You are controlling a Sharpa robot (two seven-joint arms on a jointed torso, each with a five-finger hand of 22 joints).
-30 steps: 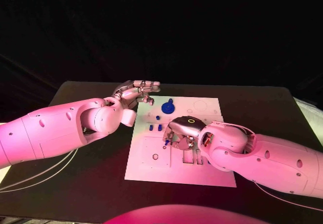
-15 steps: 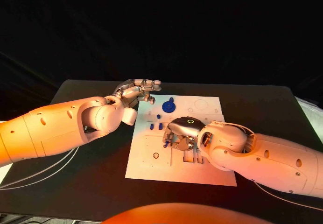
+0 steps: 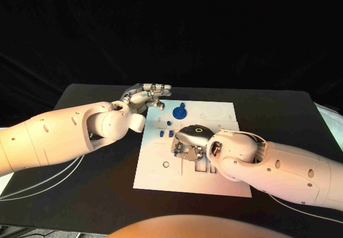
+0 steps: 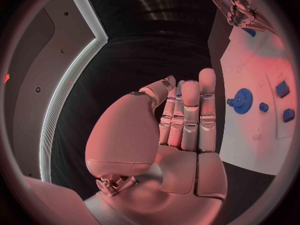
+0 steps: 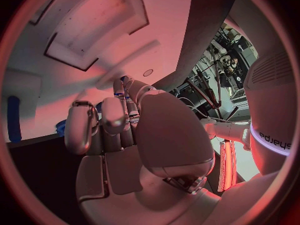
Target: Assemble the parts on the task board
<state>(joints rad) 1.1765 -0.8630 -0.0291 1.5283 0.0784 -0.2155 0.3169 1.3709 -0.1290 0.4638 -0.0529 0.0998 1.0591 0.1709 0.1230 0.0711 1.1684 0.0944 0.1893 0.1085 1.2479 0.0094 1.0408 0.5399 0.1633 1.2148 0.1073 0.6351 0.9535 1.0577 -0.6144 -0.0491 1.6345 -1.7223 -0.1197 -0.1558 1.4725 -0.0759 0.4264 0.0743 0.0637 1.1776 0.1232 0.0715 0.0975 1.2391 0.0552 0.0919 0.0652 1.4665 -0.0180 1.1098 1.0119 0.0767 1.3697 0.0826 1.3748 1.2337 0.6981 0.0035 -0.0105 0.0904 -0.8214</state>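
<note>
Two hands are in our sight over the black table (image 3: 85, 198). Our left hand (image 3: 146, 96) hovers at the far left corner of the task board (image 3: 179, 178), just off its edge above the bare table; in the left wrist view its fingers (image 4: 187, 110) stand straight and close together, with the thumb lying alongside, and they hold nothing. Our right hand (image 3: 189, 144) is lowered onto the middle of the board, palm down, with its fingers curled toward the white surface. In the right wrist view those fingers (image 5: 103, 120) bend inward next to a blue piece, but we cannot tell whether they grip a part or merely rest near it.

On the far side of the board, we see a blue gear (image 3: 179, 113) lying flat, near the left hand but apart from it. Several small blue parts (image 3: 166, 134) sit between the gear and the right hand, toward the board's left side. Empty slots lie on the near side of the right hand, partly hidden by the forearm.
</note>
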